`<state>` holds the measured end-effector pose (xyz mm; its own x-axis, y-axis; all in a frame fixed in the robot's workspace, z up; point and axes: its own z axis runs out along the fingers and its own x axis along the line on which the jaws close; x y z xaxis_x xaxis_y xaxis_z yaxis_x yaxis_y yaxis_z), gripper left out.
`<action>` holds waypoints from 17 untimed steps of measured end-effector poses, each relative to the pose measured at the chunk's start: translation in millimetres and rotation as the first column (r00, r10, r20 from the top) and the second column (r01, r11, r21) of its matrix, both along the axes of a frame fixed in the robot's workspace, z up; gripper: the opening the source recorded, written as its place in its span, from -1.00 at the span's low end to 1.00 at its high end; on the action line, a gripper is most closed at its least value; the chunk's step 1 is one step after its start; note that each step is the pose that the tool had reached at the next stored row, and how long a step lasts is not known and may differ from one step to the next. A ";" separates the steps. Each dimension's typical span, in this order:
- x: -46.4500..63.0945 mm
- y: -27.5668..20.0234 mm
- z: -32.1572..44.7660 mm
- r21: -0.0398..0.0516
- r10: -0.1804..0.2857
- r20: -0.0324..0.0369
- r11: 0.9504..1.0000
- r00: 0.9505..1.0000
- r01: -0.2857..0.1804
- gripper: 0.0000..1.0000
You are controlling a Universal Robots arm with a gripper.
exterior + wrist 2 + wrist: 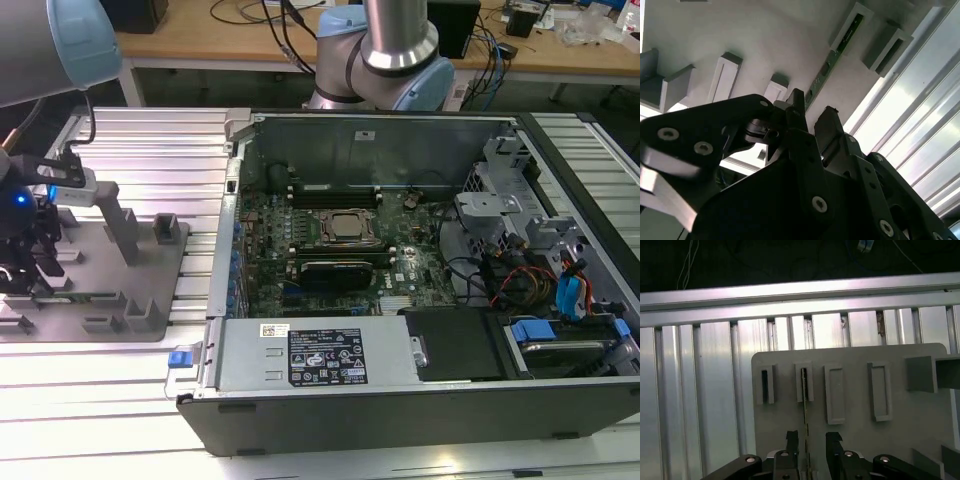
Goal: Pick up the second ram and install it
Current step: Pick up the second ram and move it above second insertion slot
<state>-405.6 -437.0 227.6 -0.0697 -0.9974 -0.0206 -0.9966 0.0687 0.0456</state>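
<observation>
The ram [805, 405] is not yet lifted, and installing it is all still to do. It stands on edge in a slot of the grey holder [855, 445]. The fingers [792, 440] are open, straddling its near end and seemingly not clamping it. Its long axis runs straight away from them.

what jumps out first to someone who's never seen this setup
The open computer case takes the middle of the exterior view, with its CPU socket laid bare. At the exterior view's left lies a grey holder plate. In the first wrist view the gripper hangs over it, jaws open on either side of the second ram, which stands on edge in a slot.
</observation>
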 end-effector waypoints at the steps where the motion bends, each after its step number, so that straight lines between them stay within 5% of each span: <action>1: -0.1 0.0 -2.2 0.000 0.017 0.000 1.000 1.000 -0.017 -0.32; 8: -1.0 0.0 -10.6 0.000 0.071 0.000 0.997 0.997 -0.071 -0.32; 17: -3.8 0.6 -22.5 -0.003 0.081 0.000 0.997 0.997 -0.081 -0.32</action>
